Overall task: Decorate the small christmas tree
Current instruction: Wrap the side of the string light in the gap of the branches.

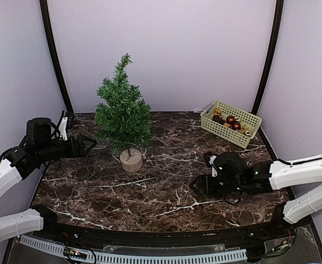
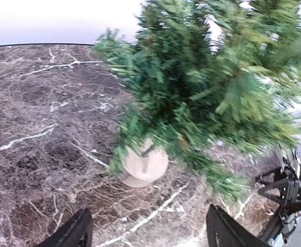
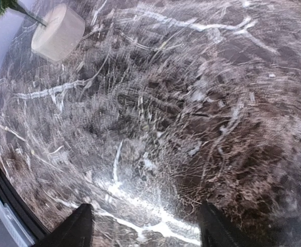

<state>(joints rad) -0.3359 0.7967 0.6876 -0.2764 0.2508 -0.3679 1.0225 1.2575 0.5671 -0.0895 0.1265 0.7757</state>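
Marble bench (image 1: pixel 166 187) | small christmas tree (image 1: pixel 123 113) upright, far left | left gripper (image 2: pixel 147 231) wide, empty, beside tree | right gripper (image 3: pixel 145 226) wide, empty, over bench

The small christmas tree (image 1: pixel 123 113) stands on the table's (image 1: pixel 161 184) left, a basket (image 1: pixel 222 131) at the far right.

The small christmas tree (image 1: pixel 123 110) is coloured dark green, its base (image 1: pixel 131 159) pale beige. The table (image 1: pixel 166 187) under it is veined white on dark brown. Right of the tree, a pale yellow basket (image 1: pixel 222 132) is seen.
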